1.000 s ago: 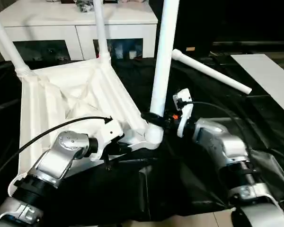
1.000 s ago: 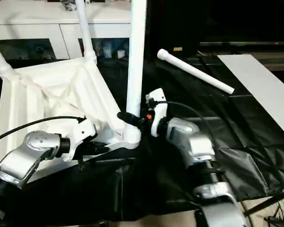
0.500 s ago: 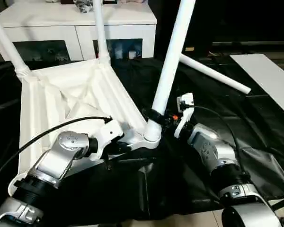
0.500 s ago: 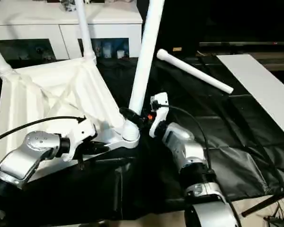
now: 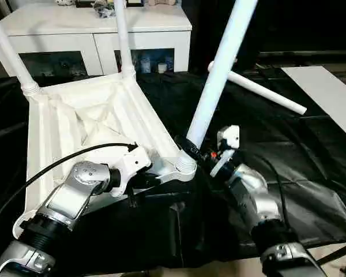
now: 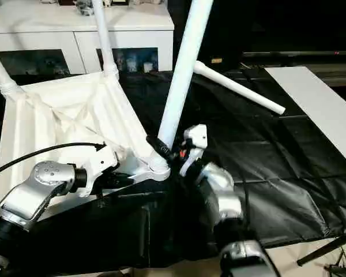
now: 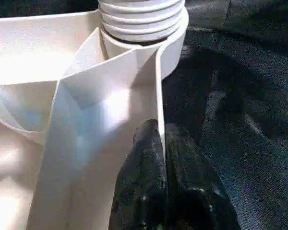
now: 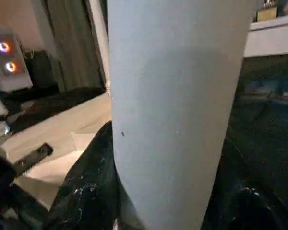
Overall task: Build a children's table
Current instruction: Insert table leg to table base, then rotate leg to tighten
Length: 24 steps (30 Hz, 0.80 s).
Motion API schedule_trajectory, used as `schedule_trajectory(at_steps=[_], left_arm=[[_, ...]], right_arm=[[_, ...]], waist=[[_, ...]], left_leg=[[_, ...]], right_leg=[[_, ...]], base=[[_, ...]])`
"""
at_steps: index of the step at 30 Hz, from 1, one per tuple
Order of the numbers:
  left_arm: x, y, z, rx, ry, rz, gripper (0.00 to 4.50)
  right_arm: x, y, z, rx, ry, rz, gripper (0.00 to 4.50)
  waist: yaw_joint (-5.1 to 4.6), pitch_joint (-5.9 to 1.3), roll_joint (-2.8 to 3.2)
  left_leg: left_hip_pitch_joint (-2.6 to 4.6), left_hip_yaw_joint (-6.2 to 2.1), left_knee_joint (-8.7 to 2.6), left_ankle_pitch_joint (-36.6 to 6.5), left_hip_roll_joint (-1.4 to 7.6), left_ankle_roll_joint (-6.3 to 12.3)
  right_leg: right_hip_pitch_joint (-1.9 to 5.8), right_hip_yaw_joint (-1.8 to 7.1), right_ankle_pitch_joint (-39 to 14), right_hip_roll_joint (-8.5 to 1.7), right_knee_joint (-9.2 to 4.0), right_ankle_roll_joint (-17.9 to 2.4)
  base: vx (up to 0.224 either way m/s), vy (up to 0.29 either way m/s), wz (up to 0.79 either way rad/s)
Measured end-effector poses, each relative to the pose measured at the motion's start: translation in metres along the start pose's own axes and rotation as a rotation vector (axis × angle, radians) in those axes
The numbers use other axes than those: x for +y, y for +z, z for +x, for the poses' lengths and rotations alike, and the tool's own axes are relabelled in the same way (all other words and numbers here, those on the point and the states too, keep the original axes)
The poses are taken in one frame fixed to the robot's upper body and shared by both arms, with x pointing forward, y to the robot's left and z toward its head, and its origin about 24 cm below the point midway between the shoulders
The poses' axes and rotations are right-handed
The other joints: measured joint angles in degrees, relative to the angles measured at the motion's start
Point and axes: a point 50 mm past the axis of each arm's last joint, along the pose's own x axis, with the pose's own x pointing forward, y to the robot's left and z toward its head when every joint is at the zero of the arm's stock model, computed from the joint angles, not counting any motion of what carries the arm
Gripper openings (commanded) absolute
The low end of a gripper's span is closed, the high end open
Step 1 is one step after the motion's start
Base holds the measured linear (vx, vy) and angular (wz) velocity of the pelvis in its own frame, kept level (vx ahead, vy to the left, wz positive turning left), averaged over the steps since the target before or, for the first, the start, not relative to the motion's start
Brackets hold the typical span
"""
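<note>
Done: two tapered white tube legs standing in the upside-down white ribbed plastic tabletop.
Now: right tool pinching third leg, leaning in its socket; left tool pinching the rim beside it.
Left: fourth leg lying beyond right tool.

table top: white plastic, smooth, ribbed | leg: matt white tube | cloth: black, creased

Leg in near corner socket was almost upright a second ago, now leans hard toward robot's right. Right gripper stayed clamped low on it, forearm dropped lower and swung inward. Socket end maybe seated bit deeper, hard to tell.
</note>
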Motion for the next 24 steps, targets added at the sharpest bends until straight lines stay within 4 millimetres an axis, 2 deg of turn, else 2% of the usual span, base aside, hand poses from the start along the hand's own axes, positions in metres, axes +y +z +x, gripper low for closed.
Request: schedule_trajectory(at_steps=[4, 10, 14, 19, 24], left_arm=[[0.0, -0.001, 0.0, 0.001, 0.0, 0.0, 0.0], [0.0, -0.001, 0.0, 0.0, -0.004, 0.001, 0.0], [0.0, -0.002, -0.001, 0.008, -0.002, 0.001, 0.0], [0.002, -0.004, -0.003, 0.024, 0.01, 0.005, 0.0], [0.001, -0.005, -0.003, 0.028, 0.009, 0.001, 0.0]], right_arm=[[0.004, 0.002, 0.0, 0.046, 0.051, -0.098, 1.84], [0.006, 0.004, 0.003, 0.103, 0.102, -0.143, 1.84], [0.002, 0.008, 0.012, 0.183, 0.145, -0.124, 1.84], [-0.005, 0.012, 0.021, 0.267, 0.189, -0.073, 1.84], [-0.008, 0.013, 0.021, 0.299, 0.209, -0.056, 1.84]], waist=[[0.05, -0.04, -0.06], [0.1, -0.18, -0.31], [0.0, -0.44, -0.77], [-0.43, -0.56, -1.07], [-0.44, -0.62, -1.41]], left_leg=[[0.1, 0.0, -0.13, 0.0, 0.0, 0.0], [0.1, 0.0, -0.24, 0.0, -0.01, 0.0], [0.12, 0.0, -0.27, 0.0, 0.0, 0.0], [0.41, -0.04, -0.29, 0.0, 0.0, -0.01], [0.71, -0.1, -0.46, 0.0, 0.0, -0.02]], right_leg=[[0.02, -0.01, -0.1, 0.01, -0.01, 0.1], [0.02, -0.01, -0.1, 0.02, -0.13, 0.2], [0.0, 0.0, -0.1, 0.03, -0.14, 0.2], [-0.01, 0.0, -0.1, 0.02, -0.19, 0.2], [-0.02, -0.05, -0.1, 0.03, -0.6, 0.2]], base=[[0.0, 0.0, 0.0], [0.0, 0.0, 0.0], [0.0, 0.0, 0.0], [0.0, 0.0, 0.0], [0.0, 0.0, 0.0]])
